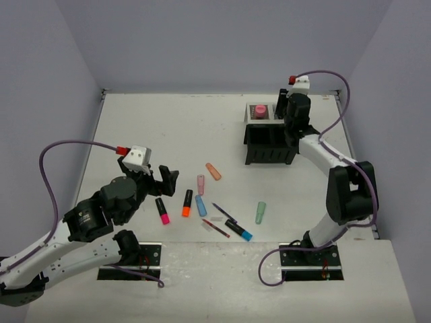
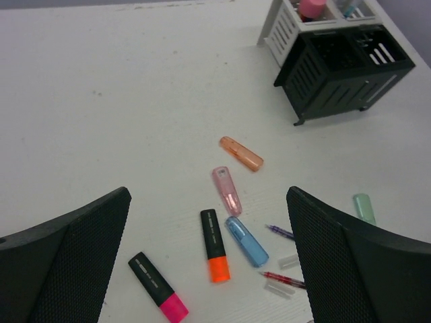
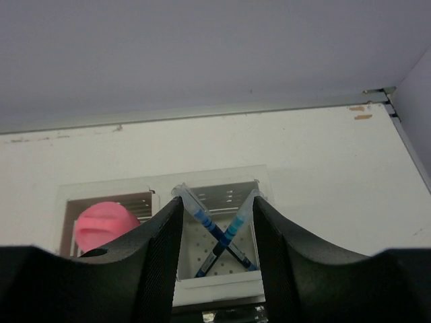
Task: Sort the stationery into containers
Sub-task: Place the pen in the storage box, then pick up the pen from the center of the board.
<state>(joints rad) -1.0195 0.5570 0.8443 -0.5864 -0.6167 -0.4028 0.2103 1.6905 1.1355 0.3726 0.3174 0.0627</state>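
Note:
The black mesh organizer point(image 1: 268, 142) stands at the back right. Its pale back compartments hold a pink glue stick point(image 1: 259, 111) and two crossed blue pens point(image 3: 219, 235). My right gripper point(image 1: 291, 120) hovers over the pen compartment, open and empty point(image 3: 217, 203). The glue stick point(image 3: 104, 225) is to its left. My left gripper point(image 1: 159, 179) is open and empty point(image 2: 205, 202) above loose items: pink highlighter point(image 2: 158, 287), orange highlighter point(image 2: 215, 245), blue highlighter point(image 2: 246, 241), pale pink highlighter point(image 2: 227, 190), peach highlighter point(image 2: 241, 153), mint highlighter point(image 2: 364, 207), and a red pen point(image 2: 283, 278).
A thin dark pen point(image 1: 224, 212) and a black marker with a blue cap point(image 1: 238, 230) lie near the front middle. Two clear pen caps point(image 2: 288, 261) lie by the red pen. The organizer point(image 2: 343, 67) shows at the top right of the left wrist view. Walls enclose the table.

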